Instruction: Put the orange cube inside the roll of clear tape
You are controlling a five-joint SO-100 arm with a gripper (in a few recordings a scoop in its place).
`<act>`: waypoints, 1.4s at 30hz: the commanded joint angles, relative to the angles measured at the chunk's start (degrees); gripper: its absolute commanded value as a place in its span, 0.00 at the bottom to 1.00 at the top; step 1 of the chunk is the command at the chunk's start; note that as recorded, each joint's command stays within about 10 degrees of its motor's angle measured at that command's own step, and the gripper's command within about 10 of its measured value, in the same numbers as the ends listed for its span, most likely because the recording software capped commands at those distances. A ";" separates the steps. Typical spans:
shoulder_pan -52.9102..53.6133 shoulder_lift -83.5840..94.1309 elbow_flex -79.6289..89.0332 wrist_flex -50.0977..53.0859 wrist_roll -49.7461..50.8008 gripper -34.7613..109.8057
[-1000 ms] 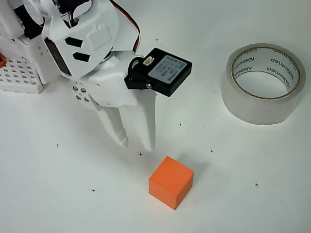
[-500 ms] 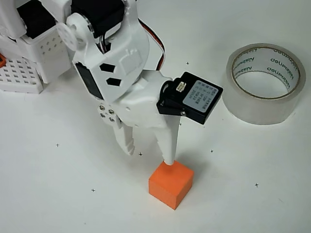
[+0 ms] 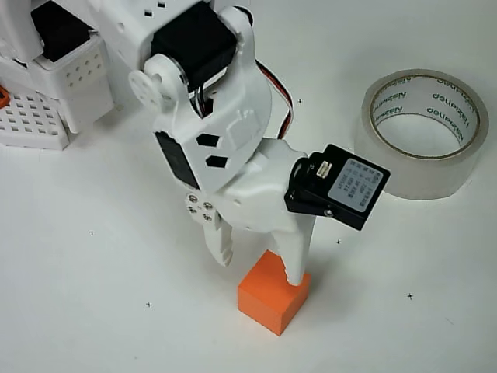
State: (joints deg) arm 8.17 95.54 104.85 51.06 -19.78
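Overhead view: pincer [image 3: 260,268] open, apparently straddling orange cube [image 3: 272,299]; roll of clear tape [image 3: 422,132] at 2 o'clock.

The table [image 3: 93,326] was white and matte, marked with small black crosses [image 3: 92,231] at intervals. A white perforated block [image 3: 31,120] sat at the upper left.

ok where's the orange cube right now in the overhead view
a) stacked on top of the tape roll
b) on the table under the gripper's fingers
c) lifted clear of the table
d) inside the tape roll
b: the orange cube sits on the table below the open gripper, while the roll of clear tape lies apart at upper right, its hole empty.
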 commanded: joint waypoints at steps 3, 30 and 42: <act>0.09 -0.79 -5.89 -0.97 -0.70 0.50; -1.67 -10.90 -10.90 -0.70 -2.64 0.51; -1.49 -10.63 -10.90 -0.70 -3.25 0.36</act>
State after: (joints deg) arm 6.24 82.35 97.29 51.06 -22.15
